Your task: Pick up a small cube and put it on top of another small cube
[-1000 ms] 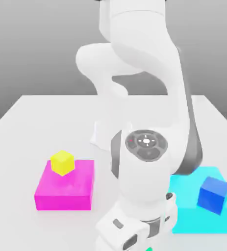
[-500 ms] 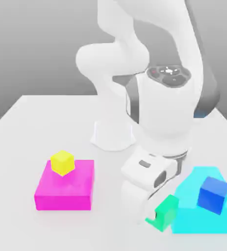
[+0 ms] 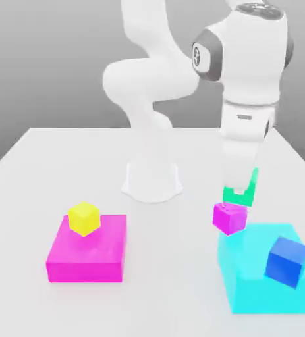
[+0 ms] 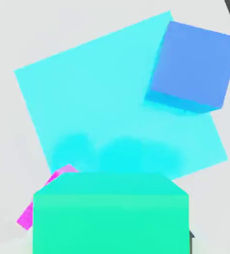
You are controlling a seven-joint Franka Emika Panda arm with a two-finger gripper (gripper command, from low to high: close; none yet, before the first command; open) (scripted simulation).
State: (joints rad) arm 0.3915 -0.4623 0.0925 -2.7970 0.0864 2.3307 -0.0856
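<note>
The hand (image 3: 239,195) pinches the small green cube (image 3: 239,194) between its fingers, low over the table (image 3: 36,171) on the exterior view's right. No brand, label or writing can be read on the arm or on any block. Most of the green cube is covered by the hand in the exterior view; in the hand view it (image 4: 111,213) is cut off by the picture's edge. The small magenta cube (image 3: 230,218) sits directly beneath it, and whether the two touch is hard to tell. In the hand view only a corner of the magenta cube (image 4: 35,206) shows beside the green one.

Just beside them lies a flat cyan block (image 3: 253,289), with one larger blue cube (image 3: 287,261) resting on it. Well apart, toward the exterior view's left, a flat magenta block (image 3: 95,257) carries one small yellow cube (image 3: 83,218).

Counted: three small cubes, one blue cube, two flat blocks.
</note>
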